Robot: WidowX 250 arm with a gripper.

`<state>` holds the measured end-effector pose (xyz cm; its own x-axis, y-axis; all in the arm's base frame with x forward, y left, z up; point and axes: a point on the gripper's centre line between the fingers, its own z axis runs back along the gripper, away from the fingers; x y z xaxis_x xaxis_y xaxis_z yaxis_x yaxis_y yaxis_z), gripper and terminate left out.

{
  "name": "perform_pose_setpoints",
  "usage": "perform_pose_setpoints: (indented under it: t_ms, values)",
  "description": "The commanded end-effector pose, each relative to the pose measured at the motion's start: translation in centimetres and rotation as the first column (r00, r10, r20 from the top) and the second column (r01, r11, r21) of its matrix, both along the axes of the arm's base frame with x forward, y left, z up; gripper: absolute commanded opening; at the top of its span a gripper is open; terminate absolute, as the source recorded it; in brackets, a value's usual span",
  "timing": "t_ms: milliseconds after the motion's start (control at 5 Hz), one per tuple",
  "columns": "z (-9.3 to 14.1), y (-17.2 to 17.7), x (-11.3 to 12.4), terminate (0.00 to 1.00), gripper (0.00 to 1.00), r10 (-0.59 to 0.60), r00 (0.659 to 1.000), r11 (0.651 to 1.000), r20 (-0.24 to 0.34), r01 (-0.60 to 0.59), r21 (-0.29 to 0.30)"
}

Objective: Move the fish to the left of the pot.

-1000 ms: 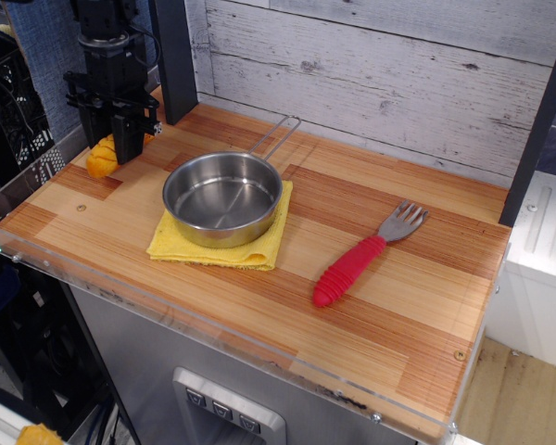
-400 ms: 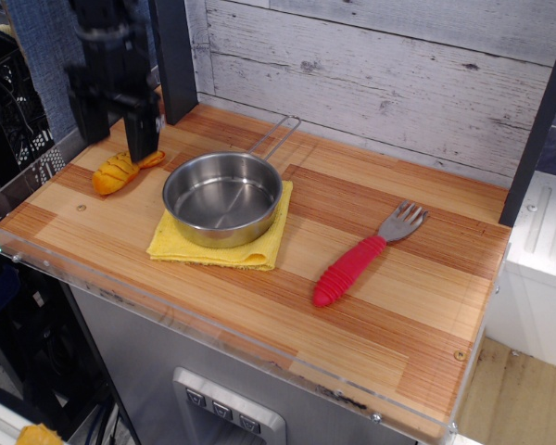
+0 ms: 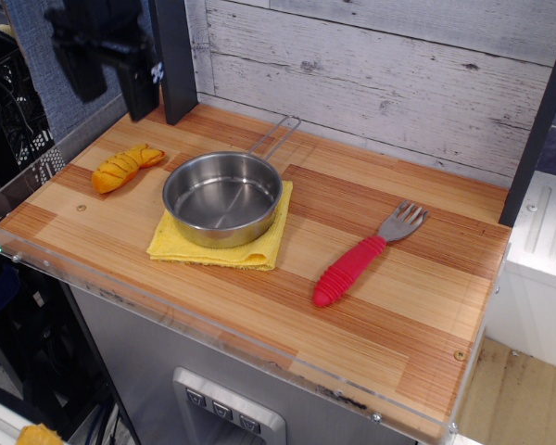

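Note:
The orange-yellow striped fish (image 3: 122,168) lies flat on the wooden table, just left of the pot, tail pointing to the back right. The shiny steel pot (image 3: 223,197) sits on a folded yellow cloth (image 3: 224,239), its wire handle pointing to the back. My gripper (image 3: 111,88) hangs well above the table's back left corner, above and behind the fish. Its two dark fingers stand apart and hold nothing.
A fork with a red handle (image 3: 360,258) lies right of the pot. A dark post (image 3: 174,56) stands at the back left by the white plank wall. A clear plastic rim (image 3: 167,320) runs along the table's front and left edges.
The gripper was down around the fish a second ago. It let go and rose up and back. The fish now lies flat, uncovered, on the table.

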<state>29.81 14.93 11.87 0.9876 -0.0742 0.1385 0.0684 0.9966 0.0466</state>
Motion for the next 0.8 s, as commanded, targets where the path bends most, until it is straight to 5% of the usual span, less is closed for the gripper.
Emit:
perform_pose_setpoints:
  t_ms: [0, 400, 600]
  values:
    - [2.0, -2.9, -0.6, 0.00, 1.00, -0.054, 0.999, 0.998, -0.002, 0.054, 0.015]
    - [0.8, -3.1, 0.3, 0.00, 1.00, 0.068, 0.981, 0.997, -0.181, -0.075, -0.032]
    - [0.8, -3.1, 0.3, 1.00, 1.00, 0.068, 0.981, 0.997, -0.181, -0.075, -0.032]
